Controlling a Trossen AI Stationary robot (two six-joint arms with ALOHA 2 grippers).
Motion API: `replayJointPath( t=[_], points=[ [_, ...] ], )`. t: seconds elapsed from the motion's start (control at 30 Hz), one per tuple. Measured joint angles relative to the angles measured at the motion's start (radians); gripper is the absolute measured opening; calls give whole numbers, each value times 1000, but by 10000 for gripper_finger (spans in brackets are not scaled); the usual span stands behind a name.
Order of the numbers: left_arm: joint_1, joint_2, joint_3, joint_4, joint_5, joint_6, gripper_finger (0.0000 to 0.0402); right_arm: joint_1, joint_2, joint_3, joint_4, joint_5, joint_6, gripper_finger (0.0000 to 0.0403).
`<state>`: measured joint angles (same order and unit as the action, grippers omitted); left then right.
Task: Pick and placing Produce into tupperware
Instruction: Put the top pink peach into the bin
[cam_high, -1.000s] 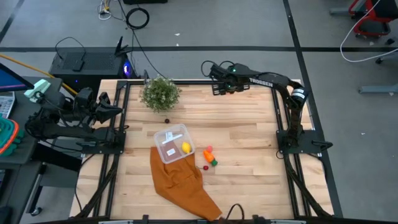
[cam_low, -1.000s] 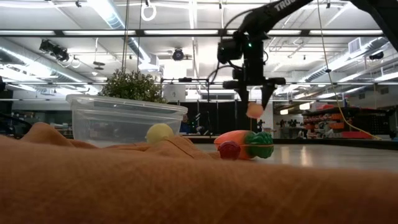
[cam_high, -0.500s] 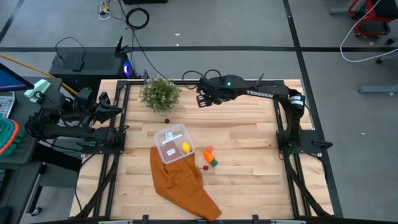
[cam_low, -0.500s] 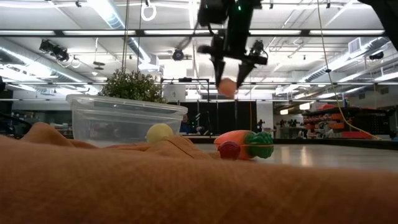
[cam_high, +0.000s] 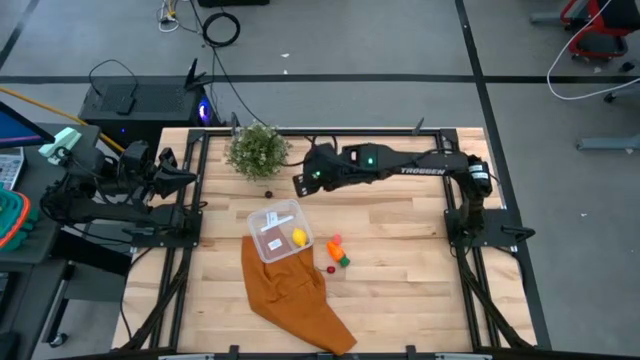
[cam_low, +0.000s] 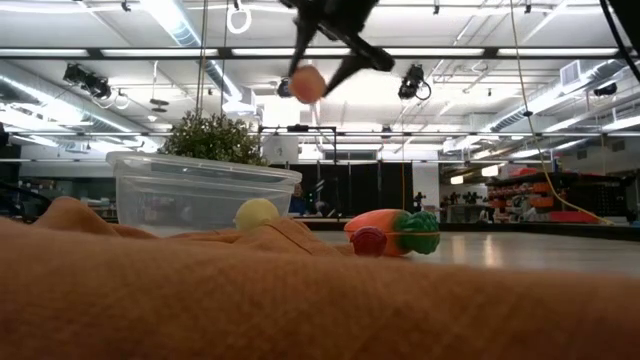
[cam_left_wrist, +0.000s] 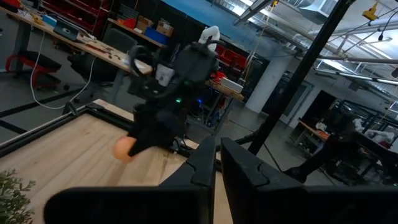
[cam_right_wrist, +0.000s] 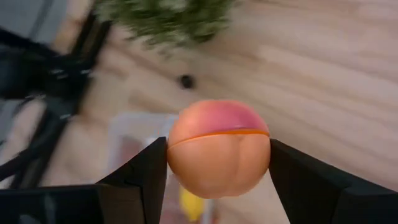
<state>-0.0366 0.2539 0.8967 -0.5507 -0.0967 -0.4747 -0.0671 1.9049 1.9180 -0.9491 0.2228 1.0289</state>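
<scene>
Right claw (cam_right_wrist: 217, 155) grips an orange ball (cam_right_wrist: 218, 148) (pink-topped) above the table (cam_high: 400, 240); left claw (cam_left_wrist: 217, 163) closed.

Clear plastic tupperware (cam_high: 279, 231), seemingly glossy

Right arm: stretched long across the far side of the desk, reaching toward the left.
Right gripper (cam_high: 299, 184): raised high, jaws partly spread and clamped from both sides on a peach-coloured toy fruit (cam_right_wrist: 218, 148).
Left arm: folded at the left desk edge.
Left gripper (cam_left_wrist: 217, 167): jaws nearly together, nothing between them.
</scene>
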Motion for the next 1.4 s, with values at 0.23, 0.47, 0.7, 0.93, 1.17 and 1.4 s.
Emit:
replayJointPath(
  t=[0.23, 0.47, 0.7, 0.93, 1.17, 1.4],
  points=[
    [0, 0, 0, 0, 0, 0, 36, 60, 0, 0, 154, -48, -9, 210],
    [0, 0, 0, 0, 0, 0, 30, 72, 20, -1, 275, -113, -60, 210],
    [0, 0, 0, 2, 0, -3, 36, 86, 122, -1, 392, -205, -81, 210],
    [0, 0, 0, 5, 0, -3, 28, 90, 224, -1, 437, -293, -112, 210],
    [0, 0, 0, 5, 0, -4, 35, 90, 279, -1, 478, -328, -189, 210],
    [0, 0, 0, 6, 4, -3, 33, 75, 303, 55, 516, -364, -274, 210]
  ],
)
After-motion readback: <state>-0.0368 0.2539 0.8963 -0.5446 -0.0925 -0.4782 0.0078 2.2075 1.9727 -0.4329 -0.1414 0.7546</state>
